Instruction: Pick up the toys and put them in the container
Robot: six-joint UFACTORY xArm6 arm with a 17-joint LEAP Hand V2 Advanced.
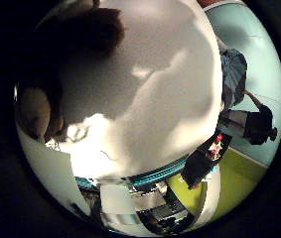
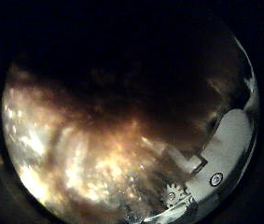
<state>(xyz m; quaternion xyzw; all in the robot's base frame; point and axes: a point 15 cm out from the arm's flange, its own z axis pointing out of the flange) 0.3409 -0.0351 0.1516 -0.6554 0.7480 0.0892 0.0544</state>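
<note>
**Plush toy pressed against the palm, fingers mostly out of sight**

Through the little finger side palm view I see a broad white, smooth surface with shadows filling most of the picture, and at the upper left a soft toy: a dark brown patch and a tan rounded part beside it. It sits very close to the palm. Through the thumb side palm view the same toy shows as brown and orange fur, blurred, right up against the lens, with its far part lost in darkness.

Of the hand (image 2: 225,154) I only get a white body part with a small gear and a screw at the edge of the thumb side view, touching or just beside the fur. I cannot tell whether the fingers are curled around the toy or straight.

Past the toy, I make out a yellow-green surface (image 1: 239,173) and a pale blue wall (image 1: 259,54). I cannot identify the dark object with red spots lying near the yellow-green surface. I cannot pick out the container.
</note>
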